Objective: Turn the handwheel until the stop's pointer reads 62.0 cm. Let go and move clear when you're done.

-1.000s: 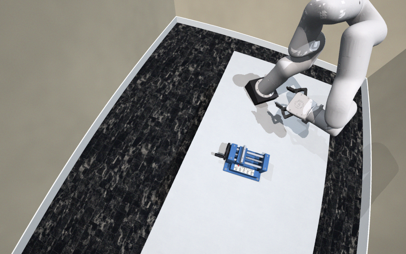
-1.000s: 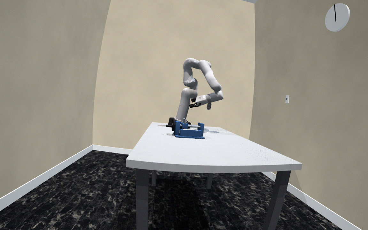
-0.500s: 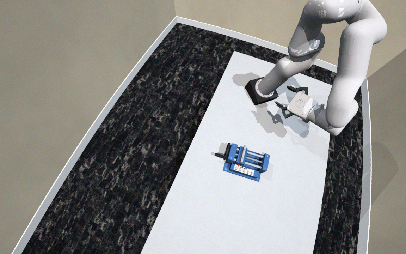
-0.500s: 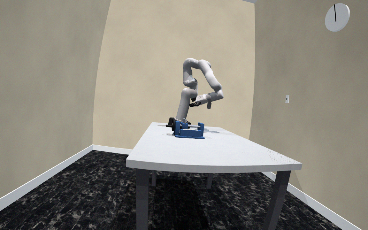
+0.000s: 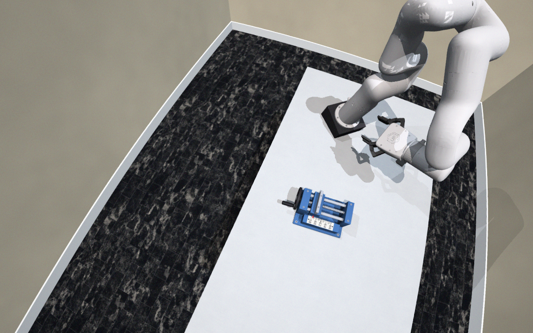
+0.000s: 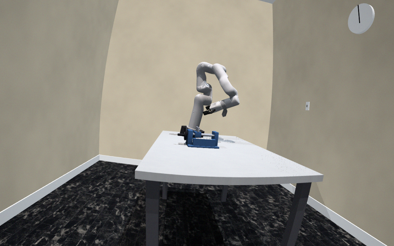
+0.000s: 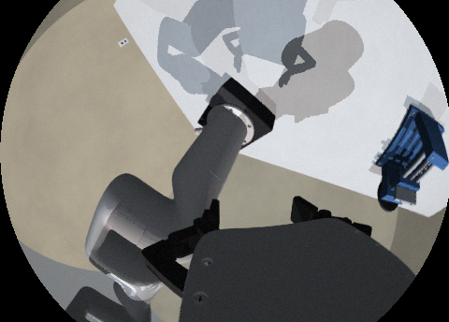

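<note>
A blue screw-driven fixture stands on the white table. Its black handwheel is on the left end in the top and exterior views, with a crank handle sticking outward. The stop, a sliding block with a light plate, sits near the wheel end of the rods. The red pointer is near the left end of the white scale, left of its middle; I cannot read its exact value. My gripper is open and empty, raised well away from the handwheel.
The robot's black base stands on the white table behind the fixture. My arm folds high over the table's far right side in the top view. The handwheel is near the table's left edge.
</note>
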`<act>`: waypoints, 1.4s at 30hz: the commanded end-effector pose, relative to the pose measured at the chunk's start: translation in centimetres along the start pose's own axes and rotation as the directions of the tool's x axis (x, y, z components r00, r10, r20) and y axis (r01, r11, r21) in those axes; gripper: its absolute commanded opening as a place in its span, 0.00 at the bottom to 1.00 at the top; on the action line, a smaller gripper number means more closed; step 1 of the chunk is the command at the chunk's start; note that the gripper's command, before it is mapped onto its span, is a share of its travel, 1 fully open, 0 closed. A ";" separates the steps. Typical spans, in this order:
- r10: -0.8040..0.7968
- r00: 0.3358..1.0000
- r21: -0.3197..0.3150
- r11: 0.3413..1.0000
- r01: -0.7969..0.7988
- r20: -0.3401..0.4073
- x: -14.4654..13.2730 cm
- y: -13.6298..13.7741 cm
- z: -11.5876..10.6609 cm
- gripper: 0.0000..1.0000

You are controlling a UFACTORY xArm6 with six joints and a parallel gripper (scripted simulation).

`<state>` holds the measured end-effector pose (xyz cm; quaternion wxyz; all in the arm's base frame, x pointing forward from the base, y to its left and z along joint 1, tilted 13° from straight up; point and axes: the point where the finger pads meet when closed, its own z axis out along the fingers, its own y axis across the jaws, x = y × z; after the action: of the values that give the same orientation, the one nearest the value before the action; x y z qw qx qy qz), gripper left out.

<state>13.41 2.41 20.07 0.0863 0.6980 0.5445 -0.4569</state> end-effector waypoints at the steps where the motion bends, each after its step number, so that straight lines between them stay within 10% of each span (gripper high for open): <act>1: 0.230 0.963 0.082 0.972 -0.220 -0.140 1.7 2.5 -1.6 1.00; 7: 0.389 0.897 0.164 0.919 -0.360 -0.212 2.4 4.6 -2.7 1.00; 24: 0.916 0.335 0.592 0.399 -0.700 -0.222 1.3 15.0 -6.3 1.00; 25: 0.962 0.211 0.658 0.272 -0.702 -0.173 0.4 17.1 -6.6 1.00; 39: 0.933 -0.308 0.819 -0.321 -0.475 0.187 -5.3 25.4 -6.4 1.00; 41: 0.933 -0.308 0.819 -0.321 -0.475 0.187 -5.3 25.4 -6.4 1.00; 42: 0.874 -0.394 0.815 -0.436 -0.381 0.284 -7.0 27.2 -6.0 1.00</act>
<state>37.15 -6.42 17.98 -0.0386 0.9298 -0.3442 -0.1247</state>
